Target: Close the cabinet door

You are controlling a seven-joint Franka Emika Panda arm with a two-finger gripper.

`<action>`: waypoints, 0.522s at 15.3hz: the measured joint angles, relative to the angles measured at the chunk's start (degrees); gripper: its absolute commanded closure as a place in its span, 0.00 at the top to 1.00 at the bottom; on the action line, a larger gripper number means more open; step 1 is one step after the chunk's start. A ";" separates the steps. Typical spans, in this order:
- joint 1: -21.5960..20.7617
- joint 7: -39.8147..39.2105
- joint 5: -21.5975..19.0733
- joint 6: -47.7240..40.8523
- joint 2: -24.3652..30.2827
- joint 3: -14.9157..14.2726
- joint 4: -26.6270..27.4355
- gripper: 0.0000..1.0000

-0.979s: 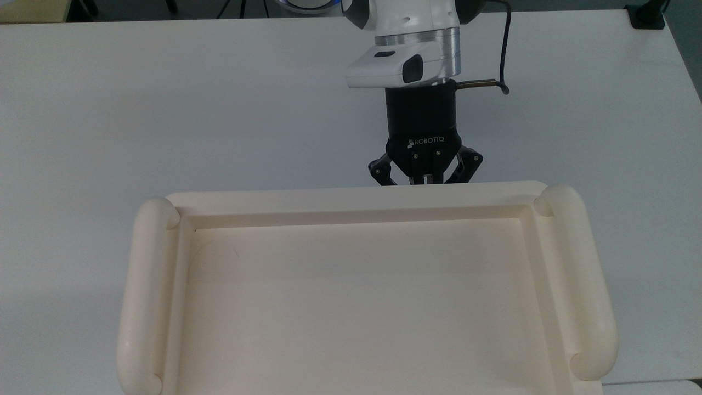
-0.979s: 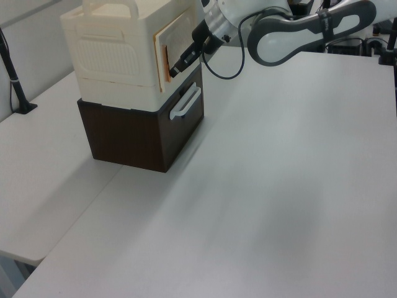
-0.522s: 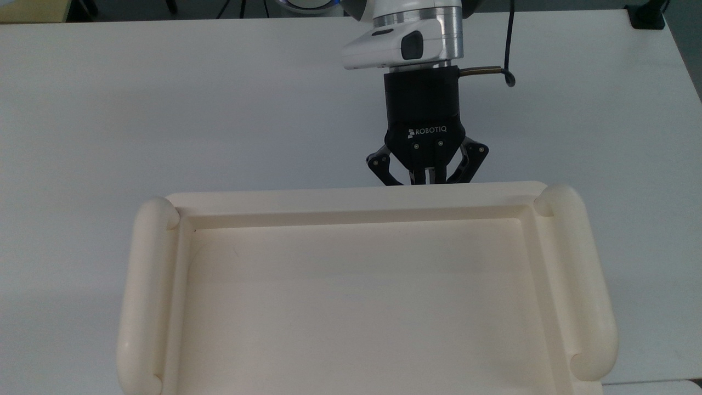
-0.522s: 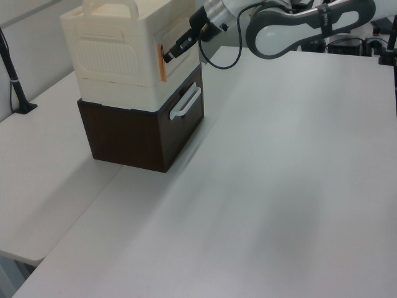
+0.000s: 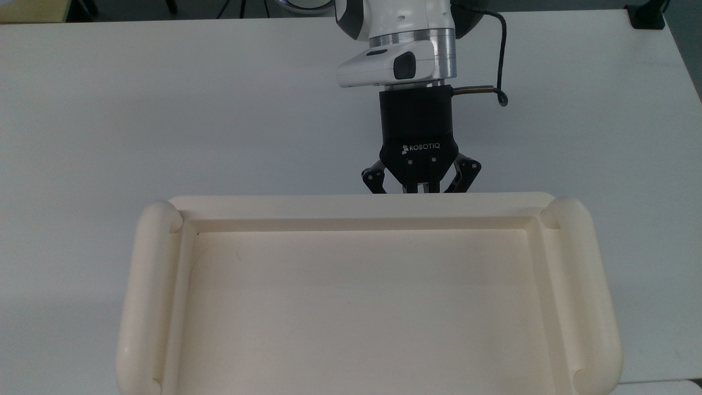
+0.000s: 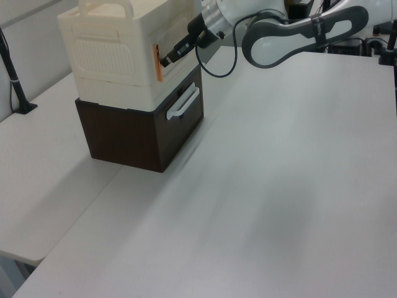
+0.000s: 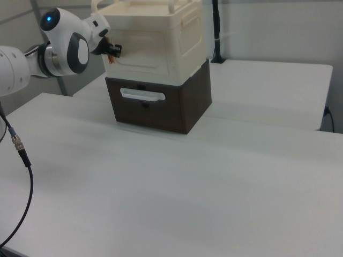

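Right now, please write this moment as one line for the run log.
hand: against cabinet door | door: nearly shut | cabinet: on dark drawer box

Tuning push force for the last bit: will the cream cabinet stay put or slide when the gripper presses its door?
The cabinet probably slides easily: it looks like hollow, light plastic resting loose on the dark wooden drawer unit. The gripper presses about halfway up the cabinet door, so tipping seems less likely.

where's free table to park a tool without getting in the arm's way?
Free: the broad white table in front of the dark drawer base, out to the near edge in the left view. Also the strip beyond the cabinet in the right view. Crowded: the cabinet's front, where the gripper sits against the cabinet door.
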State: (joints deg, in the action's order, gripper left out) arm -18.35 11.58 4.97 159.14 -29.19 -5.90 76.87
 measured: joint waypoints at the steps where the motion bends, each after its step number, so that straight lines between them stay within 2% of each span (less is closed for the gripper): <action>1: 0.00 0.09 0.00 0.00 0.15 -0.04 0.31 0.10; 4: 0.24 0.19 0.00 -3.95 1.28 -0.72 1.96 0.10; 7: 1.13 0.01 0.00 -14.63 3.41 -1.15 2.17 0.11; 8: 1.43 -0.33 0.00 -19.40 4.63 -1.18 2.16 0.14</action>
State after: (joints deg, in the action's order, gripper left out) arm -16.92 11.25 4.97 139.74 -24.56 -7.09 79.03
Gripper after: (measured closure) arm 0.894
